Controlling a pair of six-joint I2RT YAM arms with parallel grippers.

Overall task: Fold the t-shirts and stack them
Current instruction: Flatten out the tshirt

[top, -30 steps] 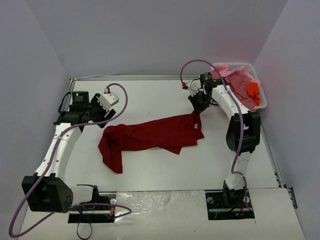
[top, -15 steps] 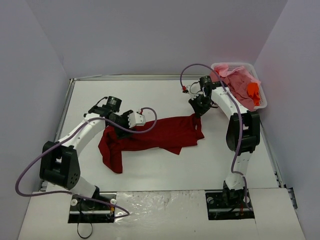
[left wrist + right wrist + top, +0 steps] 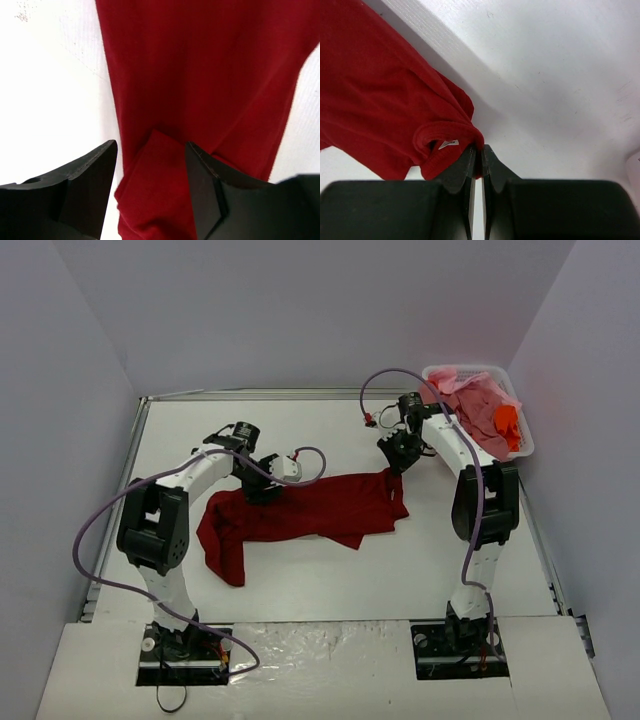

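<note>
A dark red t-shirt (image 3: 310, 510) lies stretched and crumpled across the middle of the white table. My right gripper (image 3: 398, 462) is shut on its collar at the right end; in the right wrist view the collar (image 3: 450, 145) with its small label is pinched between the fingers (image 3: 466, 172). My left gripper (image 3: 262, 490) is open, low over the shirt's left part. In the left wrist view a raised fold of red cloth (image 3: 152, 185) sits between the two open fingers (image 3: 85, 175).
A white basket (image 3: 522, 430) with pink and orange clothes (image 3: 480, 405) stands at the back right corner. Purple cables loop from both arms. The table's raised rim (image 3: 135, 440) runs along the left and back.
My left arm has swung in from the far left and dropped onto the shirt's left part. My right gripper has held the collar almost still.
</note>
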